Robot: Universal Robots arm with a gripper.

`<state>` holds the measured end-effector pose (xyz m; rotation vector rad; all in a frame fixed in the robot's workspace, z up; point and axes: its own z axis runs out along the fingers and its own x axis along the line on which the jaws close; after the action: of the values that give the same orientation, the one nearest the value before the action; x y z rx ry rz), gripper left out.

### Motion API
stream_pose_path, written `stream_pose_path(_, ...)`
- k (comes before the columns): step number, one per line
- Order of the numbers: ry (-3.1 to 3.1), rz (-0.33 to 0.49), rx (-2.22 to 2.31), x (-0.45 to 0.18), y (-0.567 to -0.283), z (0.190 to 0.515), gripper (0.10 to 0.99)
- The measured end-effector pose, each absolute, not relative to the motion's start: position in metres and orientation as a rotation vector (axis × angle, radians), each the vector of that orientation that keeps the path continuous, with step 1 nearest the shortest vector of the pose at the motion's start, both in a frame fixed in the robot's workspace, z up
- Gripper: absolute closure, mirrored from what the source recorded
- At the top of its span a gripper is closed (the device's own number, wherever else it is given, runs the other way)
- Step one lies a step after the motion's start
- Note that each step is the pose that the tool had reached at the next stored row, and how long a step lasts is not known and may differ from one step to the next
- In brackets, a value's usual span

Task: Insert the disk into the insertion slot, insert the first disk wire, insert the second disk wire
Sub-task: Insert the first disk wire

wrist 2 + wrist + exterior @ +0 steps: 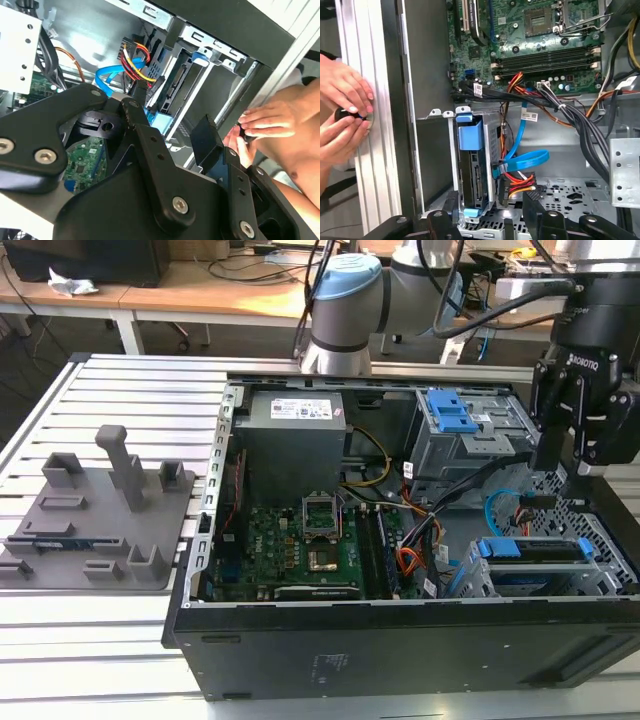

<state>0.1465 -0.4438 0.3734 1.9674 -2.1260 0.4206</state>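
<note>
One open computer case (400,665) lies on the desk (100,640). One end effector (568,465) hovers above it, jaws apart, empty. One disk (471,172) sits in the one insertion slot (492,137). Two wires, the first disk wire (520,179) and the second disk wire (527,160), stand loose beside it.

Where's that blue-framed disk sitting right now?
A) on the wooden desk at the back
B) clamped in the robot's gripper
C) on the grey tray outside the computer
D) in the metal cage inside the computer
D: in the first wrist view the disk in its blue frame sits inside the metal cage within the computer, and in the exterior view the gripper hangs above, apart from it.
</note>
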Motion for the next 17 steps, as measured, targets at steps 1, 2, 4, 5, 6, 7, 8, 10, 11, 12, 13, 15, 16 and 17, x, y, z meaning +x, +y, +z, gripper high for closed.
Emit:
stream_pose_path(1, -2.119, 0.431, 1.962, 0.147, -0.441, 0.372, 0.463)
stream_pose_path(2, -2.116, 0.437, 1.959, 0.147, -0.440, 0.370, 0.463)
stream_pose_path(4, -2.108, 0.449, 1.951, 0.146, -0.438, 0.367, 0.463)
stream_pose_path(5, -2.102, 0.458, 1.946, 0.146, -0.437, 0.366, 0.463)
stream_pose_path(6, -2.099, 0.463, 1.944, 0.146, -0.437, 0.365, 0.463)
stream_pose_path(7, -2.095, 0.469, 1.939, 0.146, -0.436, 0.364, 0.478)
stream_pose_path(8, -2.091, 0.475, 1.935, 0.146, -0.435, 0.362, 0.478)
stream_pose_path(10, -2.087, 0.483, 1.931, 0.146, -0.433, 0.360, 0.612)
stream_pose_path(11, -2.088, 0.490, 1.930, 0.145, -0.432, 0.358, 0.675)
stream_pose_path(12, -2.093, 0.499, 1.929, 0.144, -0.431, 0.357, 0.675)
stream_pose_path(13, -2.097, 0.504, 1.927, 0.144, -0.431, 0.357, 0.675)
stream_pose_path(15, -2.111, 0.513, 1.918, 0.144, -0.430, 0.356, 0.675)
stream_pose_path(16, -2.120, 0.513, 1.907, 0.144, -0.430, 0.356, 0.675)
stream_pose_path(17, -2.136, 0.511, 1.887, 0.144, -0.430, 0.354, 0.675)
